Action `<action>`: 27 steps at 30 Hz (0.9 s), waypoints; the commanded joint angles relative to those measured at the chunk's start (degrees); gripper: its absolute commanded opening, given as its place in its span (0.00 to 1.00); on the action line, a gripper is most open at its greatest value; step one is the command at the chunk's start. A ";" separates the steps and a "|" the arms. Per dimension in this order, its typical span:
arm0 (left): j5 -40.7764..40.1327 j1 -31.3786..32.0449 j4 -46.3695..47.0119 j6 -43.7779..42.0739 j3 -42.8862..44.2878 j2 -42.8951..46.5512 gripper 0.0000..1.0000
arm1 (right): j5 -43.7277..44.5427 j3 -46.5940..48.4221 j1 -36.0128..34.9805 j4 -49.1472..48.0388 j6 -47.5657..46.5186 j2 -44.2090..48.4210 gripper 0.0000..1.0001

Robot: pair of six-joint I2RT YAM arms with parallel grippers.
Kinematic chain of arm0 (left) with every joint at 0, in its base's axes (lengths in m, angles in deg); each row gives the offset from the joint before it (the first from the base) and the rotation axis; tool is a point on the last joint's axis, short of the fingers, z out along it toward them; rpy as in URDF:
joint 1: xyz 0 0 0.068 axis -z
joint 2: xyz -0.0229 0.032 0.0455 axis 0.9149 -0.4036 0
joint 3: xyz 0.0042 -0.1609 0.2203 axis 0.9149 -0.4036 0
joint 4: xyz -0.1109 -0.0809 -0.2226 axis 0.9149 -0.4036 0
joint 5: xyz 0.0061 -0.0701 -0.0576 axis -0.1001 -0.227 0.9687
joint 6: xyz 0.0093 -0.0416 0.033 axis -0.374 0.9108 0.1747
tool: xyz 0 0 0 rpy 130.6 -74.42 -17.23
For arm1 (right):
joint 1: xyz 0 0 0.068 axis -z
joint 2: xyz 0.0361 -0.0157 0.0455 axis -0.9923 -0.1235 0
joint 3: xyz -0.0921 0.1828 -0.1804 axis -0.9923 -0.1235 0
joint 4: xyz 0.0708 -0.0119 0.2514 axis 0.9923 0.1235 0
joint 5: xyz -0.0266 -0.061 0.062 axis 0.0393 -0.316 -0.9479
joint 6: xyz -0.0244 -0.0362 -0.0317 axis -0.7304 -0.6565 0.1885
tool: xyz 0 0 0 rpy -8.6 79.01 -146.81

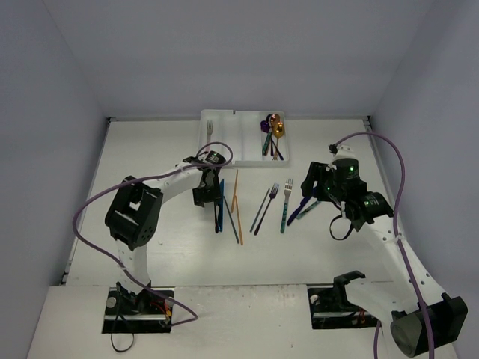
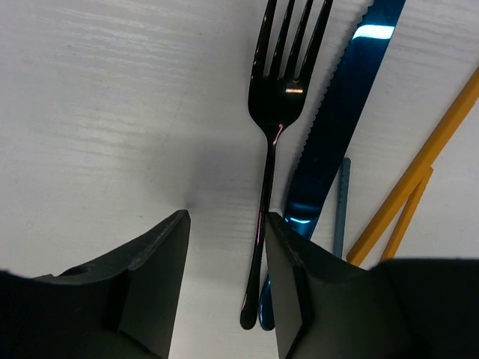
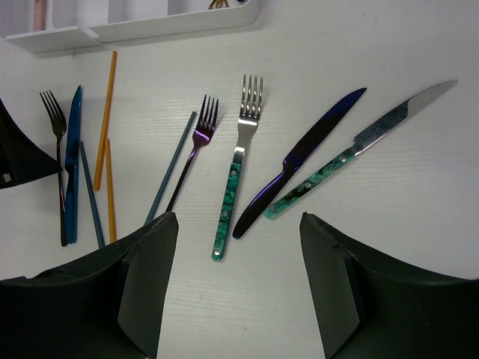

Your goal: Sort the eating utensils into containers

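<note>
The white tray (image 1: 241, 143) stands at the back and holds a silver fork (image 1: 209, 129) on the left and purple, gold and copper spoons (image 1: 273, 131) on the right. My left gripper (image 2: 224, 284) is open and low over the table. The black fork's (image 2: 273, 134) handle lies between its jaws, close against the right finger (image 2: 292, 277), with the blue knife (image 2: 337, 112) just beyond. My right gripper (image 3: 238, 284) is open and empty, short of the green-handled fork (image 3: 236, 179), purple knife (image 3: 299, 161) and green-handled knife (image 3: 359, 146).
Orange chopsticks (image 2: 419, 179) and a grey-blue chopstick (image 2: 340, 209) lie right of the blue knife. A purple fork (image 3: 191, 153) and another grey chopstick (image 3: 171, 168) lie left of the green fork. The tray's edge (image 3: 135, 26) is beyond them.
</note>
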 commanded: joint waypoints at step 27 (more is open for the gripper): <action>-3.13 -0.29 0.20 -5.75 3.66 4.17 0.00 | 1.71 0.79 -0.36 -0.14 -0.68 0.33 0.64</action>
